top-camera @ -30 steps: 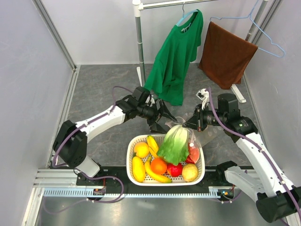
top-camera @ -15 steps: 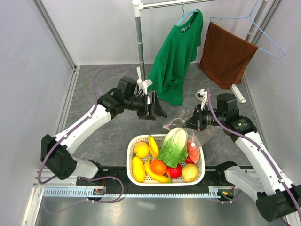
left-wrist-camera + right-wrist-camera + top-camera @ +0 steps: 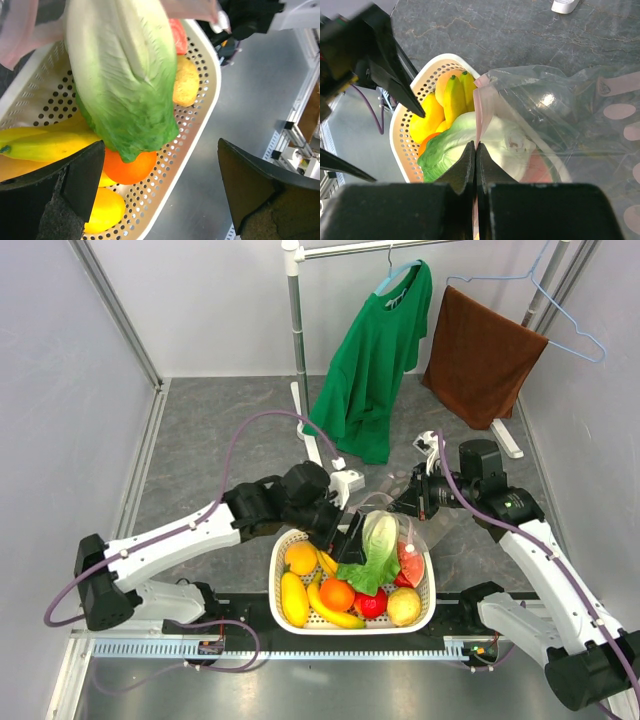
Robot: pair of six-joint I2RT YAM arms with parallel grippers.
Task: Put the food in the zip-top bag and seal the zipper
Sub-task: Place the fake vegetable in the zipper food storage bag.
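Left jaws spread wide over the basket (image 3: 273,585), one finger on each side of the cabbage (image 3: 125,80), flanking its leafy end without gripping it. Right jaws pressed together, pinching the pink zipper (image 3: 475,107) at the mouth of the bag (image 3: 560,110) and holding that edge up above the basket's far right corner. The cabbage lies tilted in the basket, leafy end over the orange (image 3: 337,593) and bananas (image 3: 323,543), pale stem end showing through the bag's clear plastic; whether it is inside the mouth cannot be told. The bag's tail rests on the grey stone-patterned worktop (image 3: 220,430). Behind, grey walls (image 3: 60,390) enclose a rack (image 3: 296,330) bearing a green shirt (image 3: 375,370) and a brown towel (image 3: 480,355)
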